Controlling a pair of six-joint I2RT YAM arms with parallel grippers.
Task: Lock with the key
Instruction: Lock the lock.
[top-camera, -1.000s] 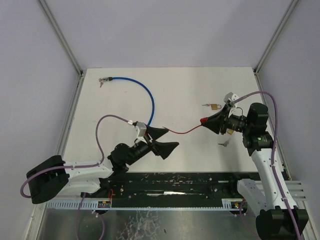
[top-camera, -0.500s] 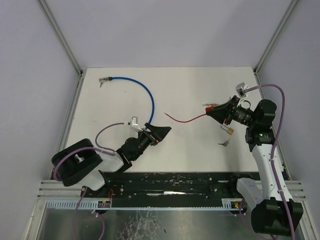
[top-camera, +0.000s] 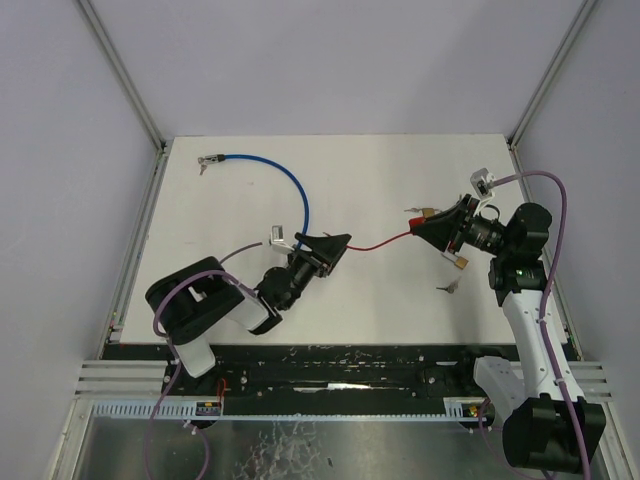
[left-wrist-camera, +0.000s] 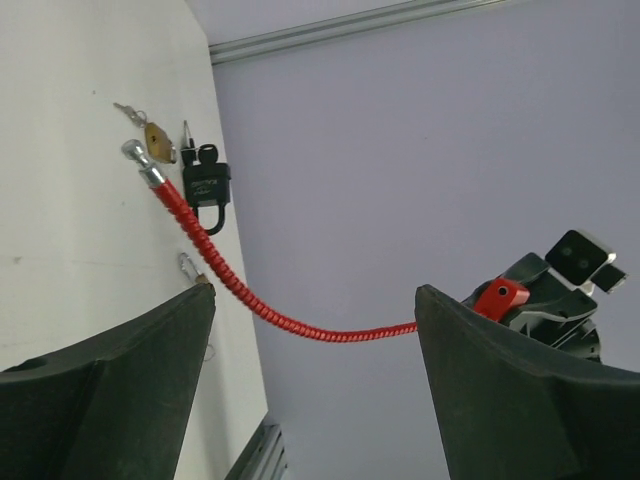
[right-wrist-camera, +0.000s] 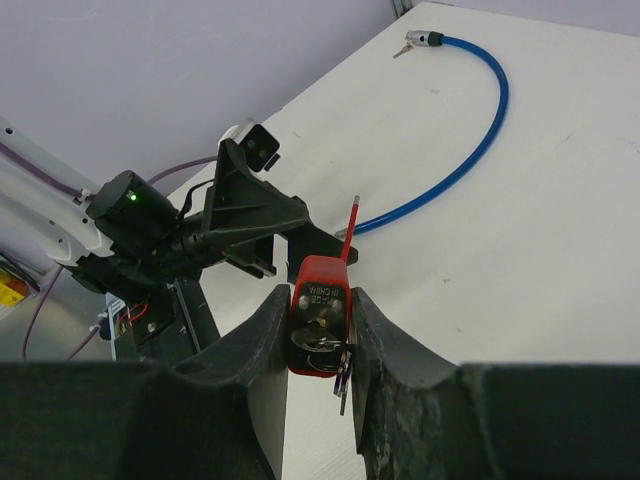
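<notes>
My right gripper (right-wrist-camera: 318, 295) is shut on the red lock body (right-wrist-camera: 320, 290), which shows its keyhole face with a bunch of keys (right-wrist-camera: 341, 368) hanging from it. The lock's red coiled cable (top-camera: 380, 243) runs left from the right gripper (top-camera: 425, 232) towards my left gripper (top-camera: 338, 250). In the left wrist view the cable (left-wrist-camera: 250, 300) crosses the mouth of the wide-open left gripper (left-wrist-camera: 315, 295). Its metal tip (left-wrist-camera: 131, 150) hangs free, up by the left finger. Only the cable sits between the left fingers.
A blue cable lock (top-camera: 290, 185) curves across the back left of the table (top-camera: 380, 170). A brass padlock (top-camera: 430, 212), a black padlock with keys (left-wrist-camera: 205, 185) and a loose key (top-camera: 447, 287) lie near the right gripper. Grey walls surround the table.
My left arm has swung forward and right until its fingers reach the cable's free end, and its jaws have narrowed a little. The right gripper lifted the lock up and right, then held still.
</notes>
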